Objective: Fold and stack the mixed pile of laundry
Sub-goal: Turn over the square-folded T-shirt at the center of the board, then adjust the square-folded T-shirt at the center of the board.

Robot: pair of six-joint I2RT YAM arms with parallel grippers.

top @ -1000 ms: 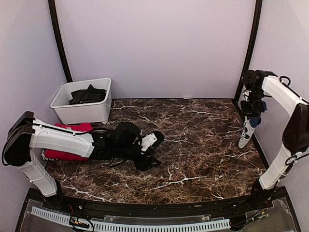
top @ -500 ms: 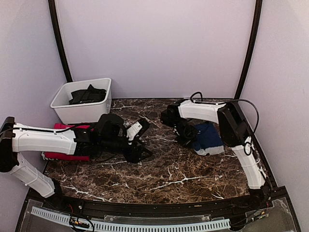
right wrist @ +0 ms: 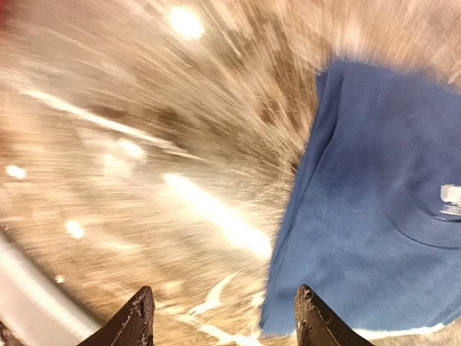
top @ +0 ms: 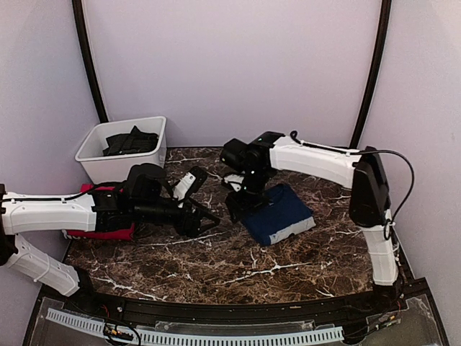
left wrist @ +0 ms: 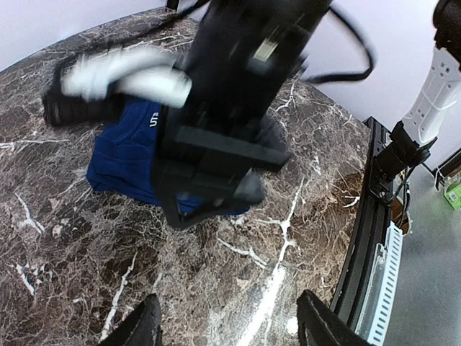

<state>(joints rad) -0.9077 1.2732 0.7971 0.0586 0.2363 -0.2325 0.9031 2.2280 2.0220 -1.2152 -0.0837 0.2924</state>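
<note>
Navy blue T-shirt [right wrist: 378, 216] — blurred table [right wrist: 130, 137]

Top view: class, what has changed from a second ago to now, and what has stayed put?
The right gripper swung from high at the right edge down to the middle of the table, laid the navy T-shirt flat and let go, jaws open. The left gripper, open, drew slightly left and farther back. The red T-shirt, the bin and the dark garment in it stayed put.
</note>
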